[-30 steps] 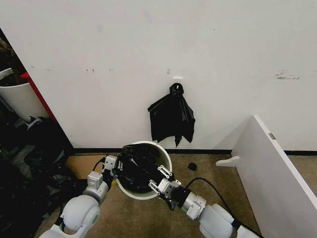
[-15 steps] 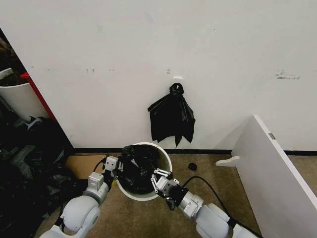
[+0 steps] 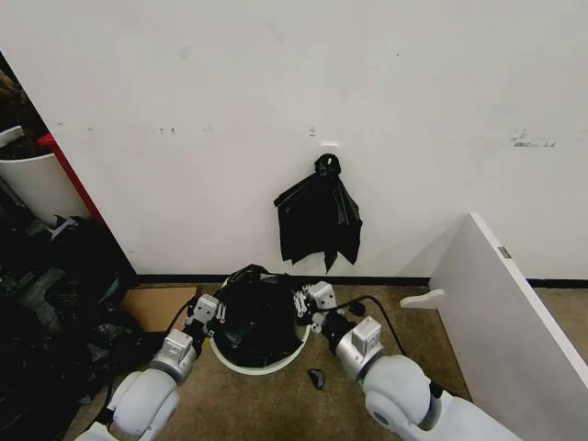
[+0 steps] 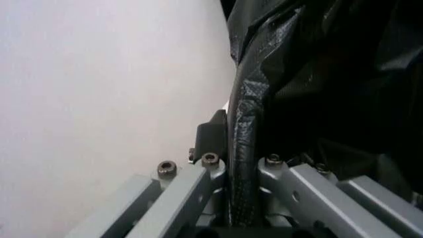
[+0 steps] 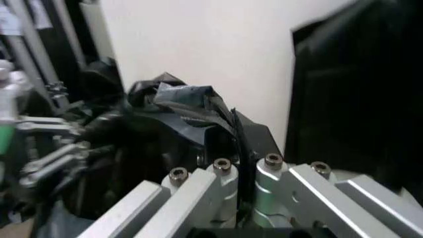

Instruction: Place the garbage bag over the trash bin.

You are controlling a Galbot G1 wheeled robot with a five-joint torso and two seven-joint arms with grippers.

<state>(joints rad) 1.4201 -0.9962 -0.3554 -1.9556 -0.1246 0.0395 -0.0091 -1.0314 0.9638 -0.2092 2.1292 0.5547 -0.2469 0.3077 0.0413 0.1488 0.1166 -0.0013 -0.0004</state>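
Observation:
The trash bin (image 3: 264, 365) stands on the floor by the wall, its white rim showing on the near side. The glossy black garbage bag (image 3: 255, 312) is spread over its opening and bulges above it. My left gripper (image 3: 208, 310) is at the bin's left rim, shut on the bag's edge. In the left wrist view its fingers (image 4: 198, 178) pinch a fold of the bag (image 4: 242, 134). My right gripper (image 3: 310, 299) is at the bin's far right rim. It is shut on a fold of the bag (image 5: 191, 99), seen between its fingers (image 5: 278, 173).
A smaller knotted black plastic bunch (image 3: 319, 220) hangs on the wall above the bin. A white board (image 3: 501, 312) leans at the right. A white container with a red edge (image 3: 37, 181) and dark clutter (image 3: 55, 303) are at the left. A small black object (image 3: 315, 378) lies on the floor.
My right gripper has swung from the bin's near side round to its far right rim, drawing the bag across the opening. The left gripper has stayed at the left rim.

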